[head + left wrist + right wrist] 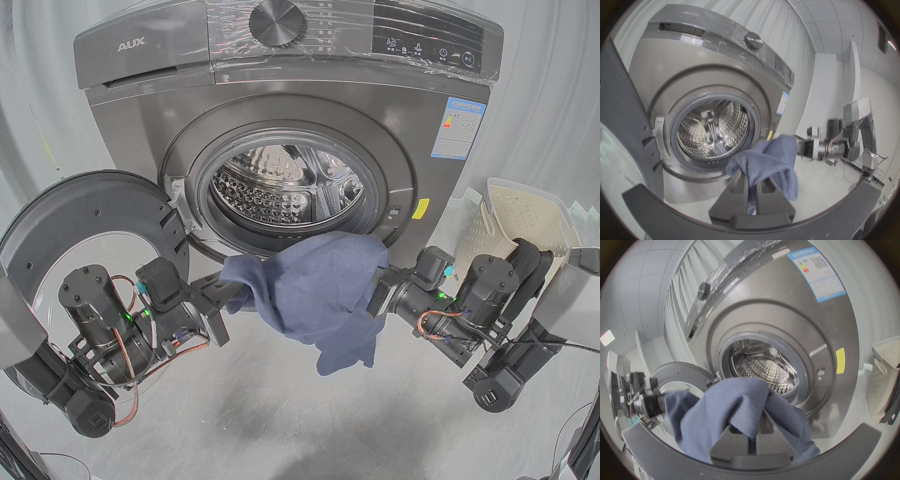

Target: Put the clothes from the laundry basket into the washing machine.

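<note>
We hold a slate-blue cloth garment [319,294] stretched between our two grippers in front of the grey front-loading washing machine [375,112]. In the head view our left gripper [225,290] sits at nine o'clock of the garment, pinched tight on its left corner. The left wrist view shows the fabric caught between the two dark fingers [734,193] and bunching up past their tips. Our right gripper [377,284] sits at three o'clock of the garment and is likewise clamped on the fabric. In the right wrist view the cloth drapes over that gripper's fingers and hides their tips. Between the two grips the garment's top edge lies just below the lip of the round opening, at six o'clock of the shiny perforated steel drum [275,181]. We cannot tell whether it touches the rim. The rest of the garment hangs free above the pale grey floor [250,400], with its lowest corner at about five o'clock. The round grey machine door with a glass window [81,206] stands swung open at nine o'clock of the opening, behind our left arm. The cream perforated plastic laundry basket [519,219] stands at three o'clock of the machine, well apart from the garment. A black piece of fabric [530,259] hangs over its front edge.
</note>
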